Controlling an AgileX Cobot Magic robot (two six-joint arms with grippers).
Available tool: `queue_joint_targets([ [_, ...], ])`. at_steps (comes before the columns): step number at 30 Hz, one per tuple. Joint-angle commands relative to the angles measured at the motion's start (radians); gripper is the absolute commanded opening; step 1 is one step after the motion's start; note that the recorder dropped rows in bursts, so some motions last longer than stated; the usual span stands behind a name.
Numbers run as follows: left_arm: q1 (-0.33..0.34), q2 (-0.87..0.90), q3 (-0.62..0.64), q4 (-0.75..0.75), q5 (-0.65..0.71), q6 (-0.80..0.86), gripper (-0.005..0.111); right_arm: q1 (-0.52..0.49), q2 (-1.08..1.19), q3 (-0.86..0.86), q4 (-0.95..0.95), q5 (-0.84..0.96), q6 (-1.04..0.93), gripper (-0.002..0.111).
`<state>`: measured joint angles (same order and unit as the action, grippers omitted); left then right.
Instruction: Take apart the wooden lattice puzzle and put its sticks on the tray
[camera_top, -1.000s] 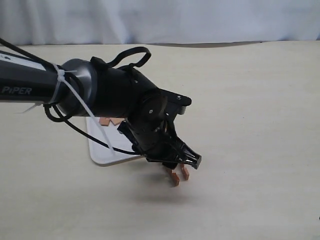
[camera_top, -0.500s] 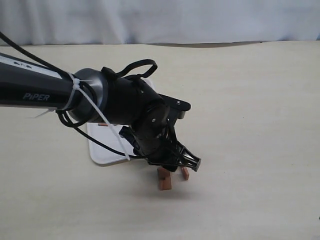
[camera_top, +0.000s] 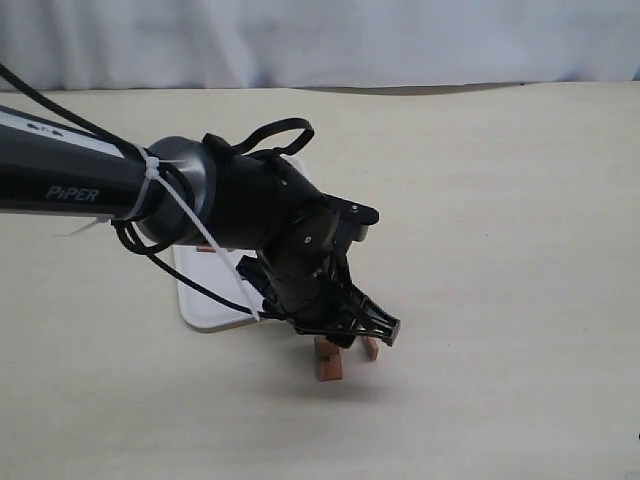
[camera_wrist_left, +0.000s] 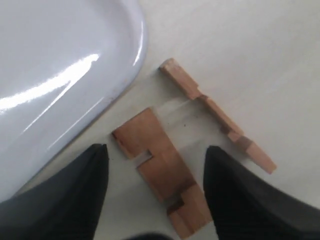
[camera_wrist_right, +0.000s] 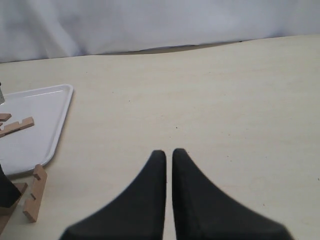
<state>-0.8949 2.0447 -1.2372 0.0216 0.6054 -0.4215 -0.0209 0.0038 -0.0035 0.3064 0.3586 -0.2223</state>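
Disassembly looks done: some sticks on the tray, two on the table beside it. My left gripper straddles one, released; right gripper clenched, empty.

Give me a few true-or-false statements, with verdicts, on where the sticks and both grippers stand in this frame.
1. Two sticks lie on the table beside the tray, not on it. True.
2. The left gripper is clamped on a stick. False: its jaws are open, straddling the wider stick.
3. The right gripper holds a stick. False: it is shut on nothing, over bare table.
4. Other sticks already lie on the tray. True.
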Motion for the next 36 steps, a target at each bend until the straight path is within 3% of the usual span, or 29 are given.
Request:
queue_joint_targets([
  [1,-0.001,0.004,0.001,-0.001,-0.043,-0.022,0.061,-0.004,0.008,0.004,-0.001,-0.013,0.001,0.005],
  [15,-0.013,0.051,0.001,0.078,-0.039,-0.099,0.058,-0.004,0.008,0.004,-0.001,-0.013,0.001,0.005],
  [18,-0.013,0.051,0.001,0.095,-0.039,-0.099,0.041,-0.004,0.008,0.004,-0.001,-0.013,0.001,0.005],
  [23,-0.013,0.051,0.001,0.098,-0.015,-0.099,-0.001,-0.004,0.008,0.004,-0.001,-0.013,0.001,0.005],
  [36,-0.013,-0.007,-0.073,0.089,0.163,0.029,0.000,-0.004,0.008,0.004,-0.001,-0.013,0.001,0.005],
])
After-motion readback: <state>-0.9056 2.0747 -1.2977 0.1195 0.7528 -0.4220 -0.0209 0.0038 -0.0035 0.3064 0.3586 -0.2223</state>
